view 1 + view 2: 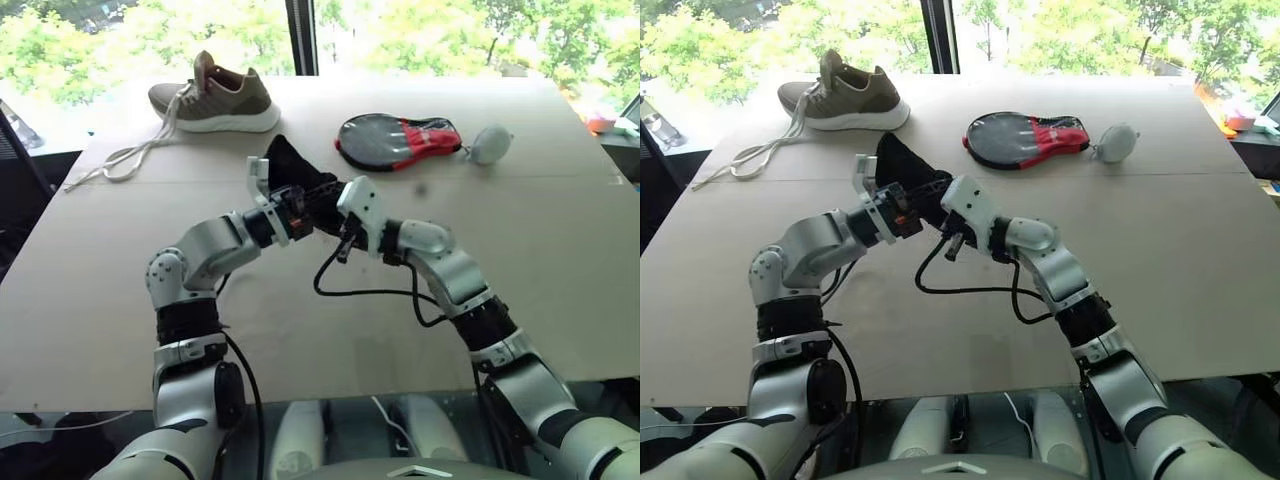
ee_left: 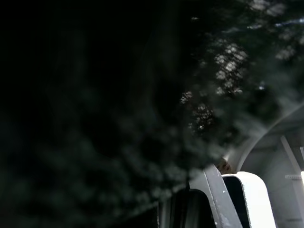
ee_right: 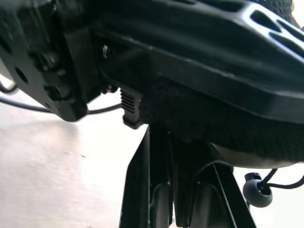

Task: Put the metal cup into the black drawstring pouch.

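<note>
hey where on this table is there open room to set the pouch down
The near half of the table is bare on both sides of the arms. The far edge is crowded: the sneaker with its trailing lace, the paddle case and the grey ball. The middle is taken by both grippers holding the black drawstring pouch.

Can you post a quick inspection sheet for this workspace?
Surface: pale table, bare near the front edge.
Job's things: black pouch held up between both grippers; cup not seen.
Clutter: shoe with loose laces, far left; black-and-red case and grey ball, far right.
Grippers: left gripper shut on pouch; right gripper shut on pouch, its cord bead dangling.
Cables: black cable looping under the right forearm.
Surroundings: window with trees behind the table.
</note>
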Motion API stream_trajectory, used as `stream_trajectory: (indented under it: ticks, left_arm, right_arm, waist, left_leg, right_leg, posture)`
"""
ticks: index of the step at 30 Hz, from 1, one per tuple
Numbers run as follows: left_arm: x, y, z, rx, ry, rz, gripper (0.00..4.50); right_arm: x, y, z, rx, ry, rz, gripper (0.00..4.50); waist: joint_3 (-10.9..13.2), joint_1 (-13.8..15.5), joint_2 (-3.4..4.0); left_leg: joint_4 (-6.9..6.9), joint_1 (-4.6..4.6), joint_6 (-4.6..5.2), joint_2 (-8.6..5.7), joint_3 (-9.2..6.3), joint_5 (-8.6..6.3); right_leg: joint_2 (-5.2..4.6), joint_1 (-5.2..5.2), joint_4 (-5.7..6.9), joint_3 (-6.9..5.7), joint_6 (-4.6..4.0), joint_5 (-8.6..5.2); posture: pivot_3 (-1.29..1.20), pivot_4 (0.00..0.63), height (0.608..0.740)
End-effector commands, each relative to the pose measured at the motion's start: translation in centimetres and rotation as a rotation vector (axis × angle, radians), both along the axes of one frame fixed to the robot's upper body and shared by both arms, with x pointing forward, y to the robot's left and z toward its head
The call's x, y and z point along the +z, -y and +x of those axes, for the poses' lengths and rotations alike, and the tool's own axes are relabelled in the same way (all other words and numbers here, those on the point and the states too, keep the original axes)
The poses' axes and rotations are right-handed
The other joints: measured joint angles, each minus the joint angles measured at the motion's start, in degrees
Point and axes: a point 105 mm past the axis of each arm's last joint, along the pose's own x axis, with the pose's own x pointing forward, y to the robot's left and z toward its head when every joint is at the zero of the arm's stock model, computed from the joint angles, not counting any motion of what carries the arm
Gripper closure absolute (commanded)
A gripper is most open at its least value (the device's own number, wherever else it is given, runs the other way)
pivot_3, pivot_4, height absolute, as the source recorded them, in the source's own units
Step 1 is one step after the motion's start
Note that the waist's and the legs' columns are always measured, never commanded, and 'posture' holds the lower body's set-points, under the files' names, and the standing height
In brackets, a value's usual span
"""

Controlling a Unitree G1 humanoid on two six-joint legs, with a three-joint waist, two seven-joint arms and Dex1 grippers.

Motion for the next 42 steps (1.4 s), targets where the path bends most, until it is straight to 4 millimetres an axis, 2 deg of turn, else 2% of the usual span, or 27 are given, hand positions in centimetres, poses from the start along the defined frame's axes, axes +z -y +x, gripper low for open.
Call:
stream_trajectory:
  ticks: [1,7,10,12,14,19,26,29,32,35,36,39,42]
  left_arm:
    - [-0.6,0.4,-0.9,-0.017,0.002,0.029,4.5]
    - [-3.1,-0.6,-0.6,0.1,-0.129,0.058,4.5]
    - [-4.3,-0.8,-1.1,0.113,-0.159,0.171,4.5]
    - [-4.6,-0.7,-1.5,0.097,-0.114,0.288,4.5]
    - [-4.6,-0.5,-1.6,0.093,-0.033,0.417,4.5]
    - [-4.3,-0.3,-1.7,0.093,0.078,0.539,4.5]
    - [-3.4,-0.4,-1.5,0.105,0.088,0.471,4.5]
    - [-3.5,-0.5,-1.7,0.102,0.075,0.464,4.5]
    - [-3.9,-0.7,-1.9,0.105,0.056,0.459,4.5]
    - [-4.2,-0.9,-1.9,0.101,0.046,0.461,4.5]
    - [-4.3,-1.0,-1.9,0.101,0.043,0.462,4.5]
    - [-4.4,-1.1,-1.9,0.101,0.036,0.459,4.5]
    - [-4.4,-1.1,-1.8,0.099,0.037,0.454,4.5]
  right_arm:
    - [1.7,-0.2,0.2,-0.014,0.067,0.062,4.42]
    - [-0.4,2.9,-1.5,0.008,0.012,-0.007,4.42]
    - [-1.1,4.1,-2.6,0.025,-0.014,-0.063,4.42]
    - [-1.6,4.5,-2.9,0.023,-0.033,-0.098,4.42]
    - [-2.2,4.6,-3.1,0.019,-0.045,-0.123,4.42]
    - [-2.9,3.7,-2.2,-0.015,-0.034,-0.154,4.42]
    - [-3.0,2.8,-1.5,-0.041,0.003,-0.146,4.42]
    - [-2.7,2.8,-1.2,-0.079,-0.109,-0.045,4.42]
    - [-2.5,2.6,-2.1,-0.026,-0.212,0.029,3.53]
    - [-2.5,3.0,-1.3,-0.098,-0.208,0.036,2.16]
    - [-2.5,3.1,-1.3,-0.106,-0.216,0.042,1.52]
    - [-2.4,3.0,-1.3,-0.106,-0.255,0.077,1.52]
    - [-2.4,2.6,-1.5,-0.101,-0.281,0.093,2.31]
  waist:
    - [0.0,0.0,0.0]
    - [0.0,0.4,-0.01]
    - [0.0,0.3,-0.01]
    - [0.0,0.0,-0.01]
    - [0.0,0.0,0.0]
    - [0.0,0.0,0.0]
    - [0.0,0.1,0.01]
    - [0.0,0.1,0.01]
    - [0.0,0.1,0.01]
    - [0.0,0.2,0.01]
    - [0.0,0.2,0.0]
    - [0.0,0.1,0.01]
    - [0.0,0.1,0.01]
  left_leg:
    - [0.0,0.0,0.0,0.01,0.01,0.0]
    - [0.0,0.0,0.0,0.06,-0.03,0.0]
    - [0.01,0.01,0.0,0.05,-0.02,0.0]
    - [0.0,0.05,0.0,0.03,-0.02,0.0]
    - [-0.01,0.09,-0.02,0.06,-0.03,0.01]
    - [-0.03,0.1,-0.04,0.0,0.05,0.02]
    - [-0.03,0.08,-0.04,0.03,0.02,0.02]
    - [-0.03,0.07,-0.04,0.03,0.02,0.02]
    - [-0.03,0.07,-0.04,0.05,0.01,0.02]
    - [-0.03,0.06,-0.03,0.05,0.0,0.02]
    - [-0.03,0.06,-0.03,0.03,0.0,0.02]
    - [-0.03,0.06,-0.03,0.01,0.0,0.02]
    - [-0.03,0.06,-0.03,0.02,-0.01,0.02]
  right_leg:
    - [-0.01,0.0,0.0,0.01,0.0,0.0]
    - [-0.14,0.04,-0.01,-0.03,0.0,0.0]
    - [-0.15,0.05,-0.01,-0.01,0.0,0.0]
    - [-0.08,0.05,0.02,-0.01,0.0,0.0]
    - [0.05,0.04,0.05,-0.01,-0.02,-0.01]
    - [0.06,0.05,0.03,0.03,-0.02,0.0]
    - [0.03,0.04,0.02,0.02,-0.02,-0.01]
    - [0.0,0.04,0.02,0.02,-0.02,-0.01]
    - [0.0,0.04,0.03,0.01,-0.02,-0.01]
    - [-0.03,0.04,0.02,0.0,-0.02,0.0]
    - [-0.03,0.04,0.03,0.0,-0.02,0.0]
    - [-0.02,0.04,0.03,-0.01,-0.02,-0.01]
    - [-0.01,0.04,0.03,0.0,-0.02,-0.01]
  posture:
    - [0.0,0.15,0.74]
    - [0.0,0.15,0.74]
    - [0.0,0.15,0.74]
    - [0.0,0.15,0.74]
    - [0.0,0.15,0.74]
    - [0.0,0.15,0.74]
    - [0.0,0.15,0.74]
    - [0.0,0.15,0.74]
    - [0.0,0.15,0.74]
    - [0.0,0.15,0.74]
    - [0.0,0.15,0.74]
    - [0.0,0.15,0.74]
    - [0.0,0.15,0.74]
